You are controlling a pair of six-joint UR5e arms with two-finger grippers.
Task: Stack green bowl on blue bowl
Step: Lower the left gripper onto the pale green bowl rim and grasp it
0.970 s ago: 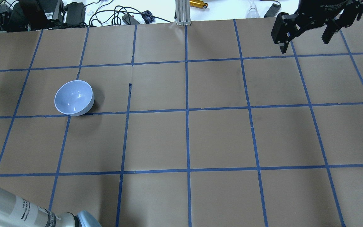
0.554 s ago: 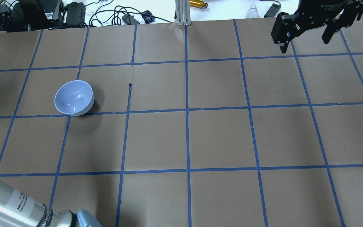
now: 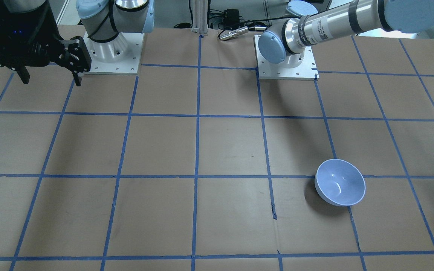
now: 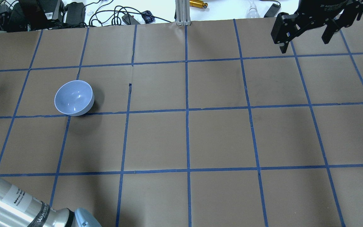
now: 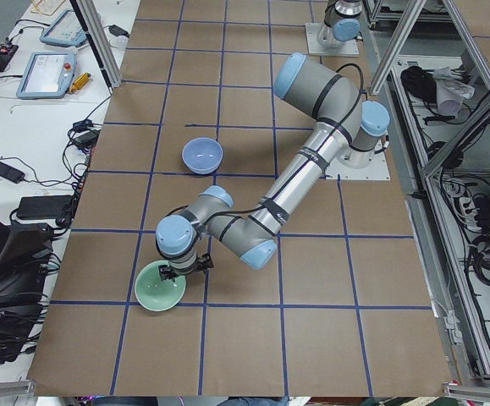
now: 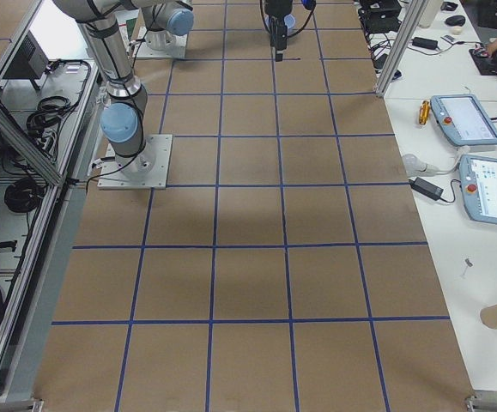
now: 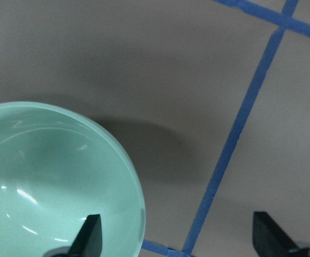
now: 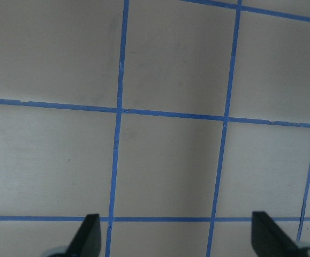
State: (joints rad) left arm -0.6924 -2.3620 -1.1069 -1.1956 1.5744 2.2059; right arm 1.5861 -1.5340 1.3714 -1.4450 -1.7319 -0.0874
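Brown paper ruled into squares by blue tape (image 4: 187, 94) covers the desk (image 4: 219, 138), with cables (image 4: 112, 14) crowding its far edge. At the robot's left end of the desk the green bowl (image 5: 160, 293) sits upright and empty, well apart from the blue bowl (image 4: 74, 97), which also stands upright and empty beside a tape line.

The left end effector (image 7: 179, 235) hangs low over the green bowl with its fingers spread wide. One fingertip is above the bowl's inside, the other outside past the rim, and nothing is gripped yet. The right end effector (image 4: 305, 41) hovers spread wide and empty high over the desk's right half.

The green bowl looks rigid, light and glossy, so it is probably slick to pinch. The thin wall just below the rim, taken with one finger inside and one outside, seems the natural hold. A one-sided pinch may let the bowl tilt as it lifts. Similar in size, the two bowls should nest if the green one comes down centred.
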